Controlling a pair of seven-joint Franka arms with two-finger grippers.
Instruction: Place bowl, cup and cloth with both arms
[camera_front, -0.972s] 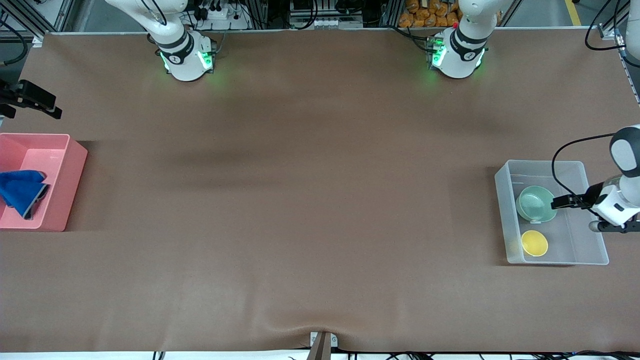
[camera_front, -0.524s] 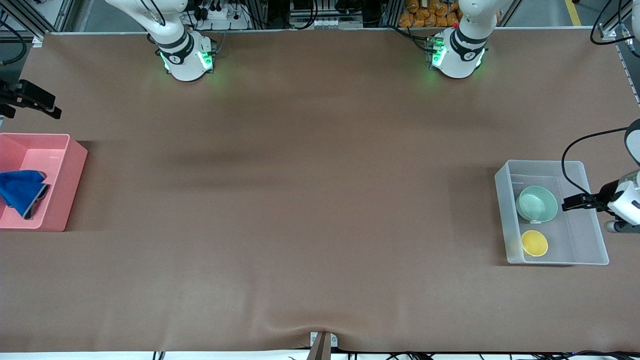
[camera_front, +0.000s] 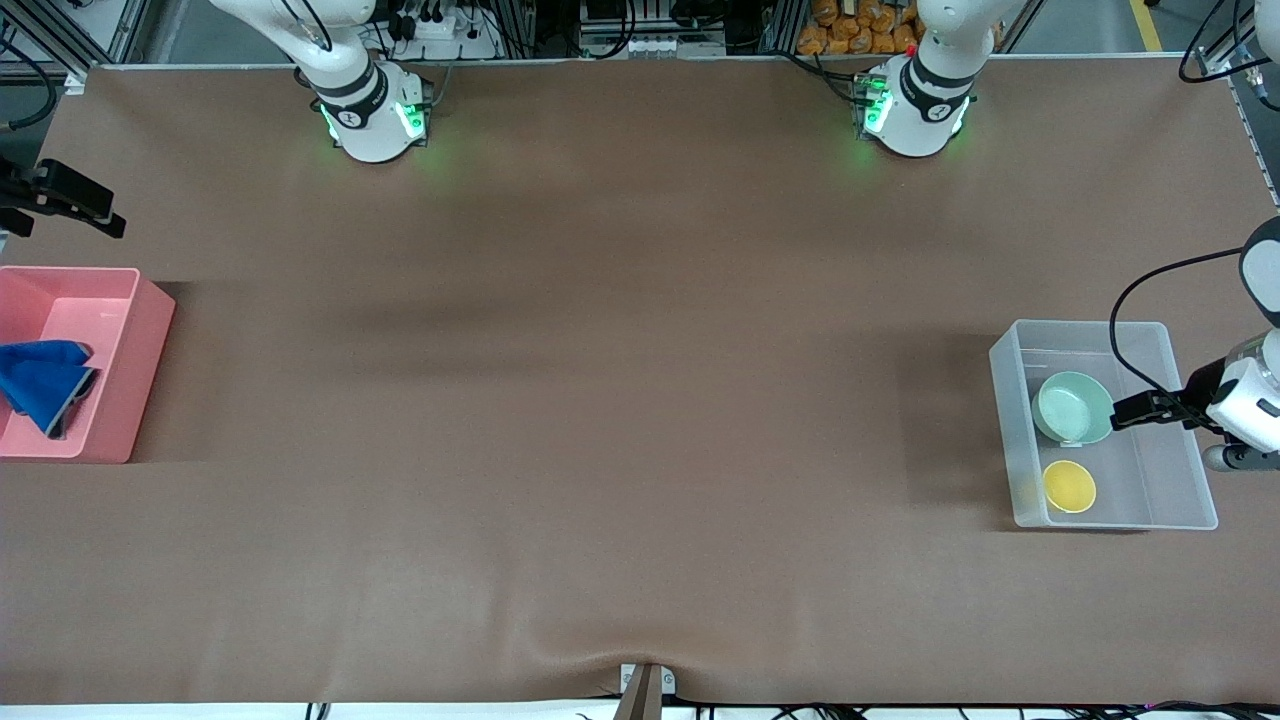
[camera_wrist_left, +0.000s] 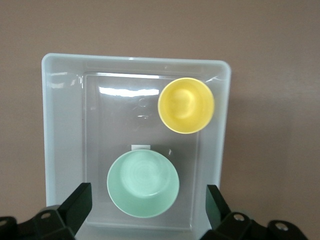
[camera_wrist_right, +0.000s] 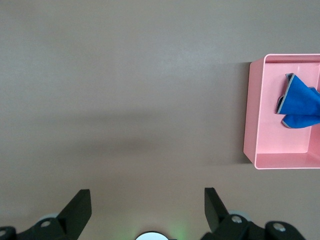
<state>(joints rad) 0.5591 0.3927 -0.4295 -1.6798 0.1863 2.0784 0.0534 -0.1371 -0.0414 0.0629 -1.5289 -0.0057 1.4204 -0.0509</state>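
Observation:
The mint-green bowl (camera_front: 1073, 406) and the yellow cup (camera_front: 1069, 486) sit upright in a clear plastic bin (camera_front: 1005, 400) at the left arm's end of the table, the cup nearer the front camera. My left gripper (camera_front: 1135, 408) hangs open and empty over the bin, beside the bowl. In the left wrist view its jaws (camera_wrist_left: 147, 207) stand wide to either side of the bowl (camera_wrist_left: 143, 182), with the cup (camera_wrist_left: 186, 105) apart from it. The blue cloth (camera_front: 40, 385) lies crumpled in a pink bin (camera_front: 140, 340). My right gripper (camera_wrist_right: 145, 210) is open and empty, high over bare table.
The brown table mat (camera_front: 600, 400) stretches between the two bins. The right wrist view shows the pink bin (camera_wrist_right: 252, 115) with the cloth (camera_wrist_right: 302, 102) off to one side. The green-lit arm bases (camera_front: 375, 115) stand along the table's back edge.
My left gripper drew back from the bowl toward the table's end, then came back a little toward it. The bowl, cup and cloth have not moved. The right arm is almost still.

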